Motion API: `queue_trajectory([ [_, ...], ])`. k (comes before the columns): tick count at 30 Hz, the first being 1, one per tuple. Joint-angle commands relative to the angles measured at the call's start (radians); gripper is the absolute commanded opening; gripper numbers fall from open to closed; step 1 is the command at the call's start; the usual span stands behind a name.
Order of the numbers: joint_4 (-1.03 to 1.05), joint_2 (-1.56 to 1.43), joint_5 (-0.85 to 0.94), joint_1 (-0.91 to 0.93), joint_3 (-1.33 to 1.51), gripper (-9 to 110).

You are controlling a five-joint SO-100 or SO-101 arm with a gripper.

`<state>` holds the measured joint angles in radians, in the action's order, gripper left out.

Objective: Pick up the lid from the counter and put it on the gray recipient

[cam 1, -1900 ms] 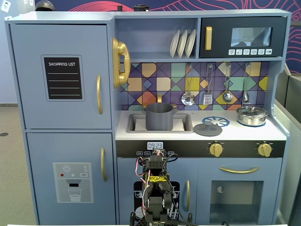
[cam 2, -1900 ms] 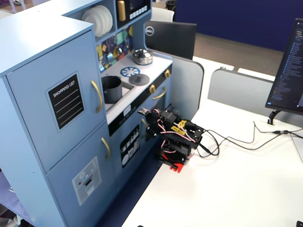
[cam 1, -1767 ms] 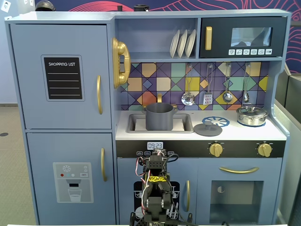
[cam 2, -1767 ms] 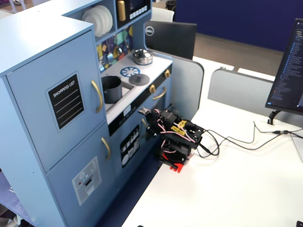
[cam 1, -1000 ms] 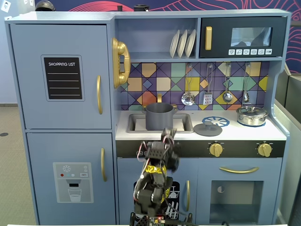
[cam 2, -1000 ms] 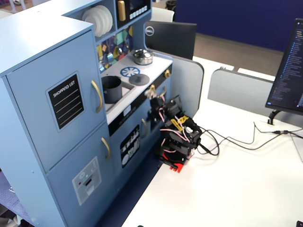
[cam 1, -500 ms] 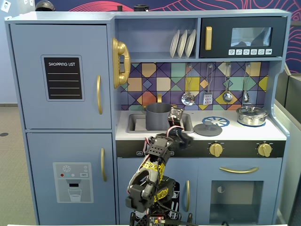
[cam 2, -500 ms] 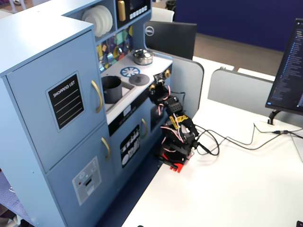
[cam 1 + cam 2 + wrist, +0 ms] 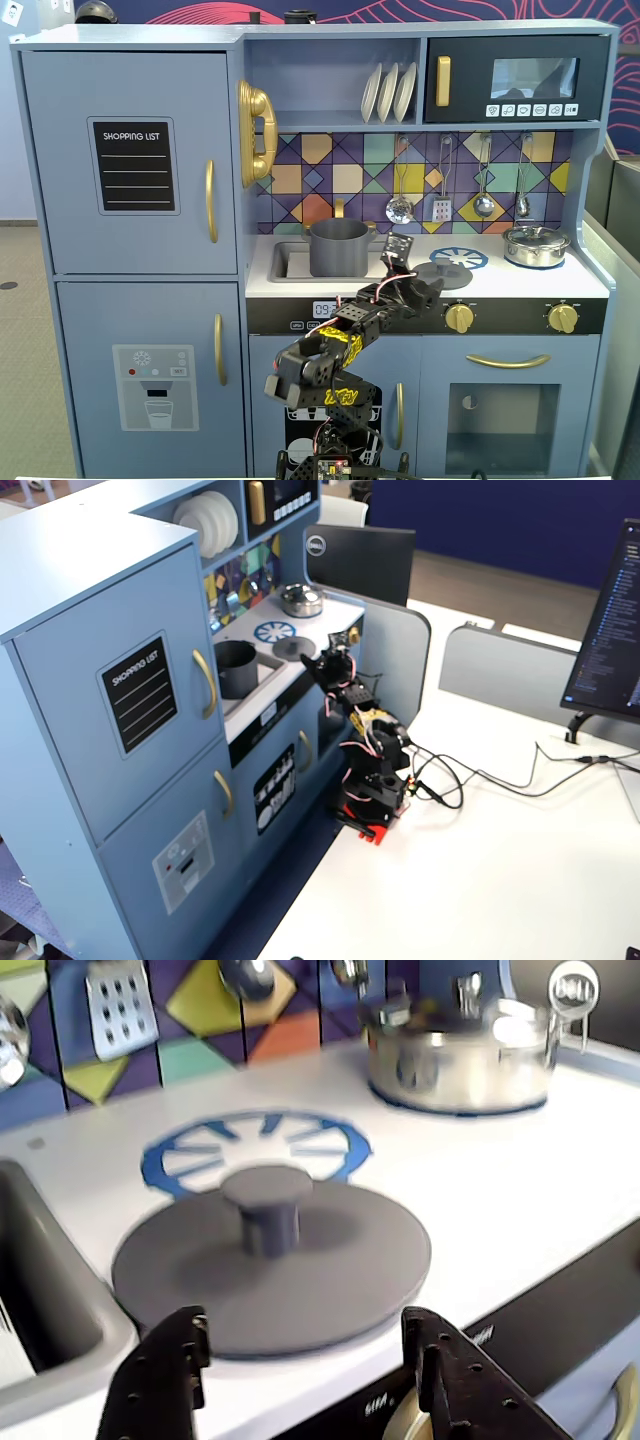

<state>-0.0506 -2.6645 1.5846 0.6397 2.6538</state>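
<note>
The claw (image 9: 300, 1360) gapes wide and empty just short of the lid (image 9: 272, 1265), whose upright knob lies straight ahead.

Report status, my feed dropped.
Gripper open, short of lid. Lid flat on counter. Gray pot uncovered in sink. Nothing blocking.

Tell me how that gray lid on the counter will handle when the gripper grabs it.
The lid looks like a stiff flat disc, so it probably won't flex. Its matte surface likely isn't slippery. The central knob looks the easiest grip; the open gripper pinching the thin rim instead might tilt it.
</note>
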Motion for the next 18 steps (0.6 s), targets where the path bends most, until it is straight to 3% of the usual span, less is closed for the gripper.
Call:
queue_trajectory([
  [1, -0.043, 0.069, -0.029, 0.02, -0.1, 22],
  [18, -0.143, 0.36, -0.021, -0.002, -0.321, 24],
])
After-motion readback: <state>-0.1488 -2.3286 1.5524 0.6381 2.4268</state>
